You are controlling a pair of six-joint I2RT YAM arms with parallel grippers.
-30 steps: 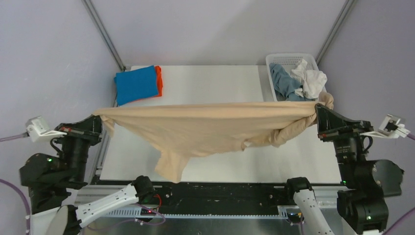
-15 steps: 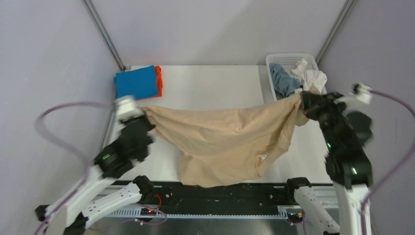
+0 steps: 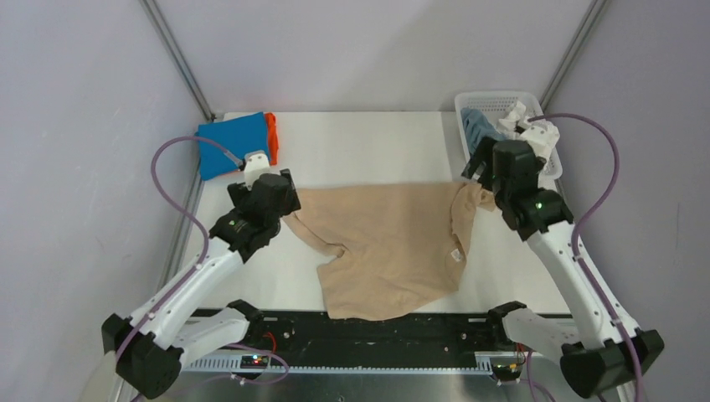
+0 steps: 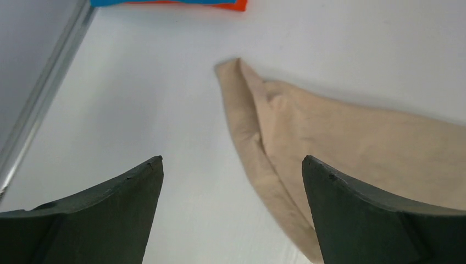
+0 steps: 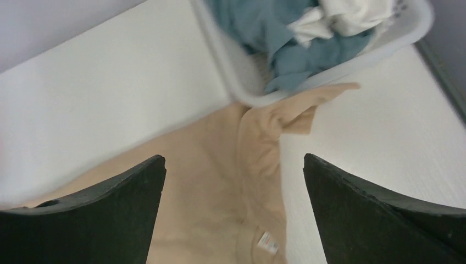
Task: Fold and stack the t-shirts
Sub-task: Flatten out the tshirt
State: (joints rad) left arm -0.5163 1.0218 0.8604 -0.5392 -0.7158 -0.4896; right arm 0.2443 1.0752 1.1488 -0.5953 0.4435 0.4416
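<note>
Beige t-shirt: we see it rumpled on the bench.
Left fingers: spread apart, empty, above its left tip.
Right fingers: spread apart, empty, above its right end, beside the basket.

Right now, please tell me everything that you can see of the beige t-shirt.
The beige t-shirt is soft, thin, plain cloth, lying spread but wrinkled on the white table, far edge nearly straight, near part mostly flat. A small white label shows near its right side. Its left corner is folded over; its right corner reaches the foot of the white basket. The left gripper and right gripper hover open above those corners; neither holds it.
</note>
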